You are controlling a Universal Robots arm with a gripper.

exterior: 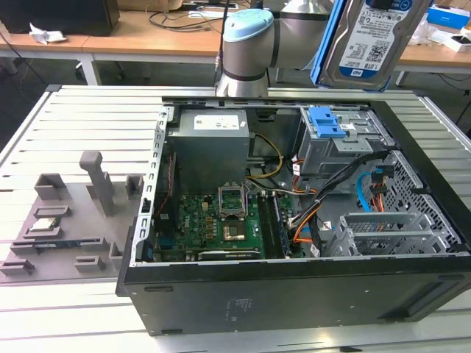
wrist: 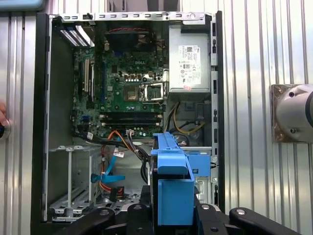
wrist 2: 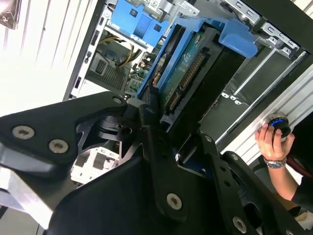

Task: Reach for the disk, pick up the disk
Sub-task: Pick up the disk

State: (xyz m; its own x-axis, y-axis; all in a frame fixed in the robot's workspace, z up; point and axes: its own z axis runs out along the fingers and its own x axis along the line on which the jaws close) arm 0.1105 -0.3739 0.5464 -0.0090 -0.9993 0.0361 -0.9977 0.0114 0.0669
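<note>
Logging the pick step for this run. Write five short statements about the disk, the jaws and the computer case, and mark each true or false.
1. The disk is held up above the computer case. True.
2. The gripper has its jaws closed on the disk's blue frame, as seen in both wrist views. True.
3. The case's side panel is on, hiding the motherboard. False: the case is open and the motherboard is exposed.
4. The disk lies on the grey fixture tray at the exterior view's left. False: it is up in the gripper, away from the tray.
5. A person's hand rests on a round knob beside the case. True.
</note>
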